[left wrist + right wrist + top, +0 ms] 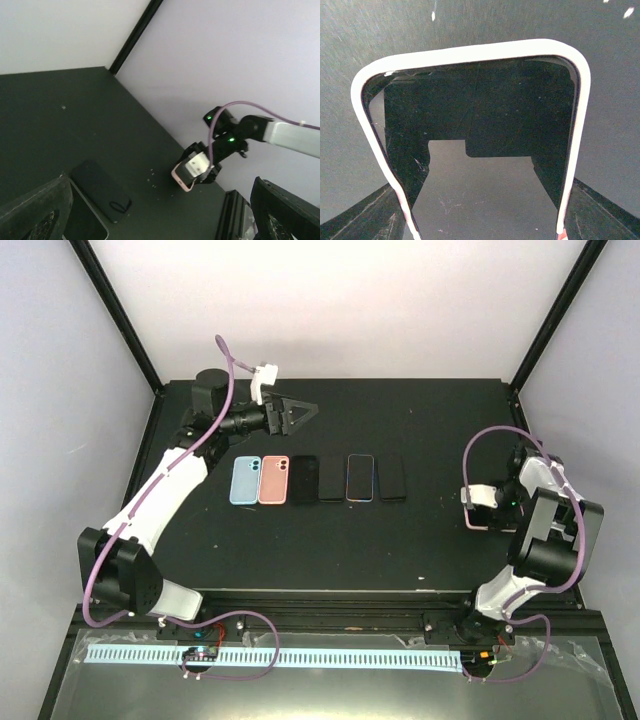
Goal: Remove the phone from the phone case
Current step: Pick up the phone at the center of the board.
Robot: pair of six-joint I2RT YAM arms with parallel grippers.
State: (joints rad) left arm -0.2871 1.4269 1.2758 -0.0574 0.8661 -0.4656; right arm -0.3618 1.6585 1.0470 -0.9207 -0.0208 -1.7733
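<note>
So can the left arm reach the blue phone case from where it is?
Probably yes. The left gripper is open, up behind the row, with nothing between it and the blue case at the row's left end. The right gripper is far off, holding a pink-rimmed phone.

Two arms [165, 490], seven phones or cases [275, 480]

Across the middle of the table [400, 550], a row of phones [318, 479] lies flat. I have open room toward 12 and 6 o'clock. My left arm [165, 490] crowds 10 o'clock; my right gripper [477, 515], clamped on the phone case [470, 50], crowds 3.
</note>
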